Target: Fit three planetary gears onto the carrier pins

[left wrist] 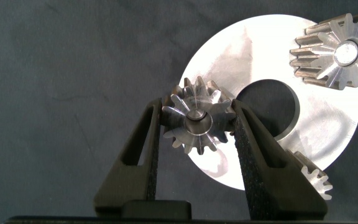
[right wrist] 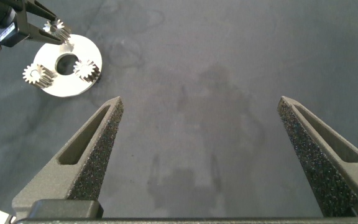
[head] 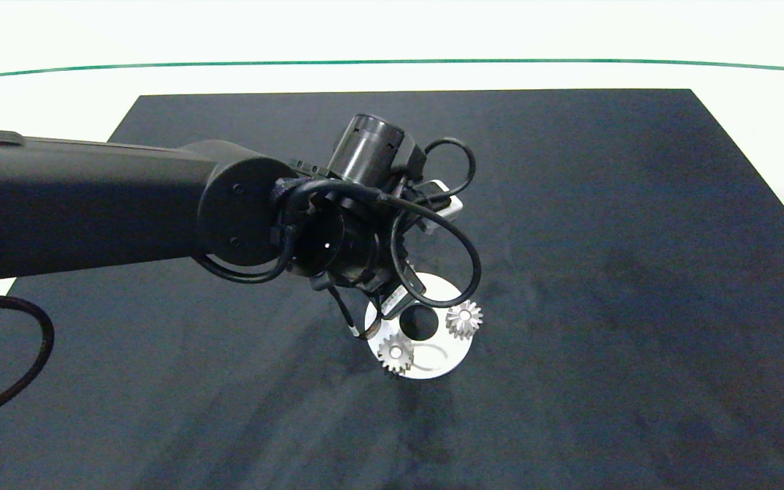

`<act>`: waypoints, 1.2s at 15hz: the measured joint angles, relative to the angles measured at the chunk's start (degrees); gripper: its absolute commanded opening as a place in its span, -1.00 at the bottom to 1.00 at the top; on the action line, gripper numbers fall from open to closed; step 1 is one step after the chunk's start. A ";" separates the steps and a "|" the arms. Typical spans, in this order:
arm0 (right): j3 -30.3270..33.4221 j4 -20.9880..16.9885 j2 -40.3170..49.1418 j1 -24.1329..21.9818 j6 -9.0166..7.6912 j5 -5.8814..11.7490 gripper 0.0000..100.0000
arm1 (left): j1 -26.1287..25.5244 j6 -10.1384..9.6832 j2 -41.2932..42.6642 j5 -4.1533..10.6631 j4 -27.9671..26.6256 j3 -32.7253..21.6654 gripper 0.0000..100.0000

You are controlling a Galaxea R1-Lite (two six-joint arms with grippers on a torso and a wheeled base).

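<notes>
The left end effector (left wrist: 197, 127) grips 1 planetary gear (left wrist: 196, 115) at the white disc (left wrist: 328, 124) rim. 2 other gears (head: 464, 319) sit on the disc. The right end effector (right wrist: 201, 155) is open, well apart from the disc.

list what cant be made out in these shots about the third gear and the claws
- Third gear: head view, hidden under the left arm's wrist and cables.
- Whether it is fully down on its pin: left wrist view, left claw covers its flanks.
- Lower gear: left wrist view, half behind a finger.
- Right claw: outside head view.
</notes>
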State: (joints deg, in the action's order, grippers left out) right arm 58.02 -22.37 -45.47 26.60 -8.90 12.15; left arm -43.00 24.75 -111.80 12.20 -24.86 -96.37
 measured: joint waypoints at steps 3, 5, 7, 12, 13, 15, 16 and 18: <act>0.06 0.00 0.09 -0.01 0.00 0.00 1.00 | -0.22 -0.02 0.00 -0.09 -0.05 0.00 1.00; 0.09 0.00 0.07 -0.01 0.00 -0.06 1.00 | -0.28 -0.28 0.09 -0.11 -0.17 0.00 1.00; 0.09 0.00 0.05 0.00 0.00 -0.15 1.00 | -0.30 -0.66 1.19 -0.09 -0.63 -0.02 1.00; 0.13 0.00 0.20 -0.17 -0.05 0.18 1.00 | 0.74 -6.25 13.74 0.11 -10.64 1.94 1.00; 0.11 0.00 0.24 -0.28 -0.02 0.29 1.00 | 1.57 -7.63 17.31 0.80 -11.78 3.17 1.00; -0.24 -0.09 0.29 -1.74 0.22 0.63 1.00 | 4.72 -9.37 25.26 3.94 -12.81 6.75 1.00; -0.44 -0.15 0.30 -3.56 0.20 0.88 1.00 | 6.95 -9.79 29.44 5.33 -12.92 8.72 1.00; -0.63 -0.20 0.30 -8.56 0.02 1.71 1.00 | 13.12 -10.56 38.16 6.70 -12.24 13.07 1.00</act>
State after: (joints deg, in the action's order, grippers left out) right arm 57.38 -22.56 -45.17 18.04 -8.87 13.86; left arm -29.88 14.19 -73.64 18.91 -37.10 -83.30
